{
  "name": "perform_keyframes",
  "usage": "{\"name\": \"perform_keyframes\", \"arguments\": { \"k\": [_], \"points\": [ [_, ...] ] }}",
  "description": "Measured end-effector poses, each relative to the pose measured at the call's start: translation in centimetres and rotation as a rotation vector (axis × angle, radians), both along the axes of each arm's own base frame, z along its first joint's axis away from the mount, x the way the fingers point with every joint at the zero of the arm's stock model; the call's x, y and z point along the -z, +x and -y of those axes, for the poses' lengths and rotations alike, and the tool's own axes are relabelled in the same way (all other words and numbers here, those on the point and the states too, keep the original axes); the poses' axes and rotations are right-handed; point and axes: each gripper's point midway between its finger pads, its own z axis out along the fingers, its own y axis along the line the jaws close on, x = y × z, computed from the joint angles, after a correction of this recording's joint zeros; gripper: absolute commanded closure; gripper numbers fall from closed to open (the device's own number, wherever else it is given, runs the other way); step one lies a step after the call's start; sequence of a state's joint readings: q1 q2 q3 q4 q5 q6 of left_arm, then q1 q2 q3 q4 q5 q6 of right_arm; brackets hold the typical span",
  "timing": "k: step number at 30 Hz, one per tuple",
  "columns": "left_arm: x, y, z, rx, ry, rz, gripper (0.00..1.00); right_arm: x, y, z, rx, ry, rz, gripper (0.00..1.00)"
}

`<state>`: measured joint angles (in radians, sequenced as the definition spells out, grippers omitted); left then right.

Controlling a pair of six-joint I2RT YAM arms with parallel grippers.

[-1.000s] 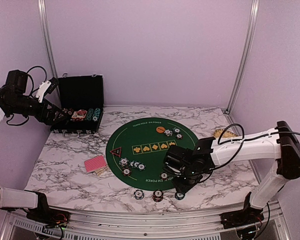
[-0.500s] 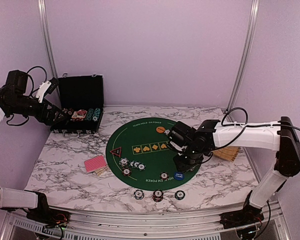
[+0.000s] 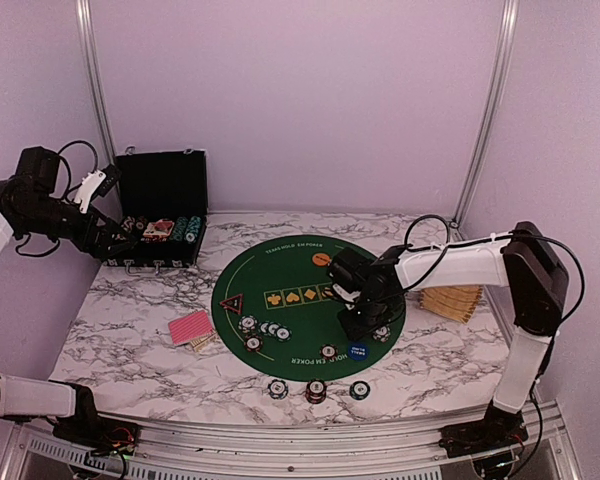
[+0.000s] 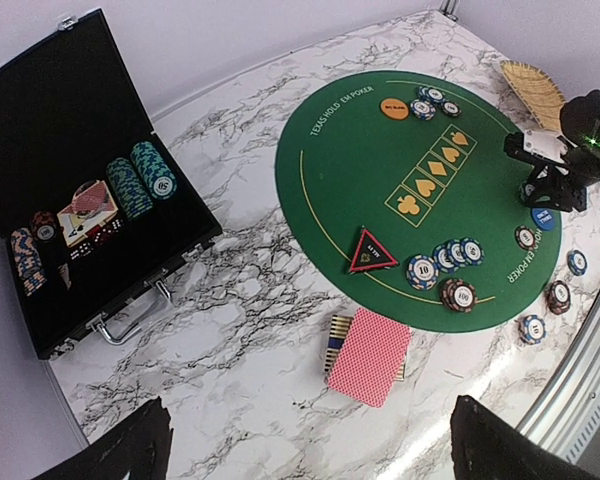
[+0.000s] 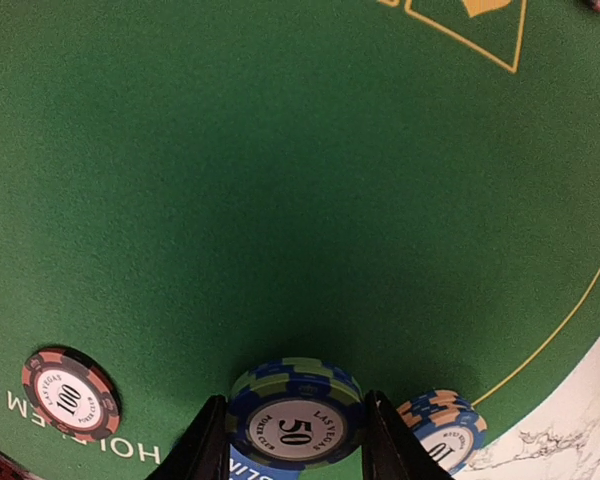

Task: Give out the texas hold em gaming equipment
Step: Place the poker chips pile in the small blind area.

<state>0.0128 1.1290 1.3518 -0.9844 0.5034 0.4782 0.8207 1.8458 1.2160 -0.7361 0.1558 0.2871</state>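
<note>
My right gripper [image 3: 365,322] is low over the right part of the green poker mat [image 3: 300,275]. In the right wrist view it [image 5: 295,440] is shut on a small stack of blue 50 chips [image 5: 295,420]. The blue button [image 3: 357,350] lies just below, a 100 chip [image 5: 70,393] to the left, and a 10 chip stack [image 5: 442,430] to the right. The orange button [image 3: 321,259], triangle marker [image 3: 231,301], several chips [image 3: 263,328] and red-backed cards [image 3: 190,326] also show. My left gripper [image 3: 115,238] is open and empty, high by the case; its fingertips [image 4: 120,450] are far apart.
The black chip case [image 3: 160,215] stands open at the back left with chips and cards inside. The tan slatted piece [image 3: 450,298] lies right of the mat. Three chip stacks [image 3: 315,389] sit on the marble in front of the mat.
My right gripper has moved from the mat's near edge, by the front chips, back onto the right part of the mat, uncovering the blue button. The left arm has barely shifted.
</note>
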Motion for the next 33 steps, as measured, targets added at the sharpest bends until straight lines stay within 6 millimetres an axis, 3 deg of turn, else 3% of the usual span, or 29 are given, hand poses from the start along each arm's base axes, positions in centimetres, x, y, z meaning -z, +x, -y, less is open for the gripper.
{"name": "perform_keyframes", "arguments": {
  "k": [8, 14, 19, 23, 27, 33],
  "points": [
    [0.1, -0.2, 0.0, 0.002, 0.001, -0.008, 0.01, -0.1, 0.8, -0.5, 0.006, 0.027, 0.022, 0.76],
    [0.4, -0.2, -0.1, 0.003, 0.011, -0.01, 0.01, 0.0, 0.8, -0.7, 0.0, 0.035, 0.019, 0.44],
    [1.1, -0.3, -0.2, 0.007, 0.025, -0.025, 0.01, 0.0, 0.8, -0.6, -0.001, 0.033, 0.019, 0.34],
    [1.7, -0.7, 0.8, 0.048, 0.04, -0.035, 0.01, -0.3, 0.9, -0.5, 0.005, 0.027, 0.021, 0.32],
    [3.2, -1.1, 1.9, 0.1, 0.08, -0.064, 0.01, -2.1, 1.9, -1.4, 0.008, 0.061, 0.055, 0.29],
    [7.4, -1.8, 3.2, 0.182, 0.16, -0.164, 0.01, -7.1, 3.6, -3.1, 0.024, 0.168, 0.155, 0.14]
  ]
}}
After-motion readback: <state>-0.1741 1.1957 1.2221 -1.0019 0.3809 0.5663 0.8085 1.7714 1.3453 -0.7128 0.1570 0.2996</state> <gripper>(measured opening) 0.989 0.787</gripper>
